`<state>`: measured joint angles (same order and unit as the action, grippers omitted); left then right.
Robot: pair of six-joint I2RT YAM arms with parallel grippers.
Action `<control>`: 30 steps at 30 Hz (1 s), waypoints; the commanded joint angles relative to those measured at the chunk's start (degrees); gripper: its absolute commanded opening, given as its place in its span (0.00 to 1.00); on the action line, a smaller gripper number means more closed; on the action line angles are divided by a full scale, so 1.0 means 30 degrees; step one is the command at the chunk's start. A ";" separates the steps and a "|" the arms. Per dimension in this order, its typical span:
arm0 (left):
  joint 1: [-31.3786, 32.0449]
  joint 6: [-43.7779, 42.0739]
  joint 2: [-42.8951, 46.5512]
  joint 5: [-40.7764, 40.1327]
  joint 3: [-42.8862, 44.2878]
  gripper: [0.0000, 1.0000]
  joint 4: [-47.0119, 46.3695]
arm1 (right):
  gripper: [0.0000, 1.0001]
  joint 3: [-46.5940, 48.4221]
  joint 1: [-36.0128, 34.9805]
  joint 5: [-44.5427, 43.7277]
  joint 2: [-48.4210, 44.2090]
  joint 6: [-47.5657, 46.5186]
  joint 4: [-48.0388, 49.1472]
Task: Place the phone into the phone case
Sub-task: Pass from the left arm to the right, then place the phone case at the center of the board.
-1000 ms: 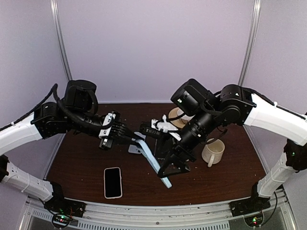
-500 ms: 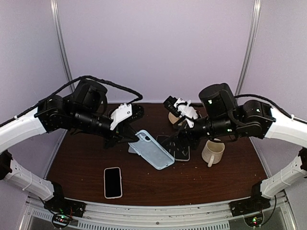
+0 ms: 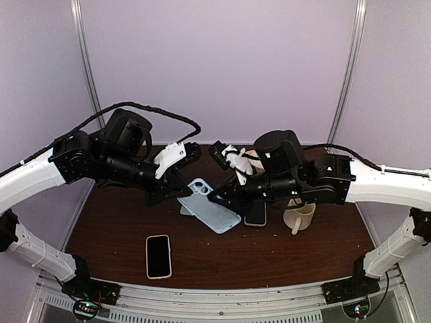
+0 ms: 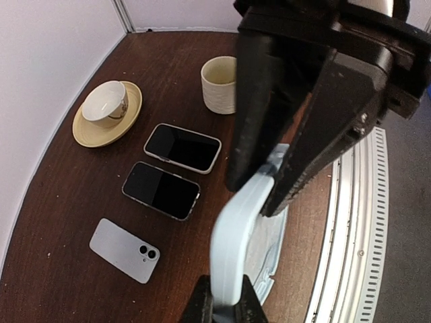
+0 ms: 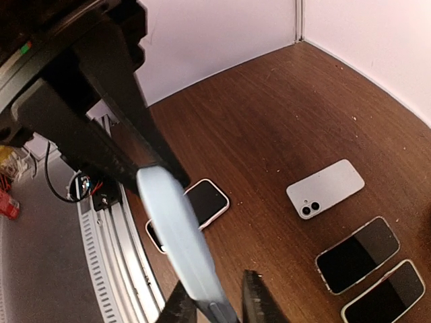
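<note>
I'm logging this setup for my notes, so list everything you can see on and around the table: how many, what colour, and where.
phone case: one, light blue, held in the air over mid-table
silver phone: one, silver, back up, mid-table
dark-screen phones: two, black screens, side by side next to the silver phone
front phone: one, black screen with pale rim, near the front edge
mug: one, cream, right of the middle
cup: one, white, on the saucer
saucer: one, yellow, towards the back
table: one, dark brown
left gripper: one, black, shut on one end of the phone case
right gripper: one, black, jaws either side of the other end, grip unclear
</note>
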<state>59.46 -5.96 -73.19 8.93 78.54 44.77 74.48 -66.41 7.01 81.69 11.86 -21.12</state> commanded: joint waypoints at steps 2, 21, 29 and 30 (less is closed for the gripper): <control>0.0020 0.0491 0.0499 0.0304 -0.0291 0.00 -0.1543 | 0.00 -0.0447 0.0094 -0.1902 -0.0369 0.1457 -0.0004; -0.4389 1.0012 -0.4105 -0.3815 -0.2689 0.98 -0.5342 | 0.00 -1.0551 0.1475 -0.1552 -0.1029 1.7323 0.2119; -0.4967 1.2216 -0.8907 -0.5694 -0.0650 0.98 -0.3339 | 0.28 -1.2447 0.1629 -0.0933 -0.0352 1.8494 0.2685; -0.4974 1.2329 -0.9313 -0.5674 -0.0596 0.97 -0.3533 | 0.37 -1.2373 0.1630 -0.1090 -0.0510 1.8413 0.2018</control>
<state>44.93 26.74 -98.45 -5.39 74.30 34.26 37.98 -61.82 3.57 80.53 64.79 -14.59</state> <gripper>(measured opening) 0.975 0.232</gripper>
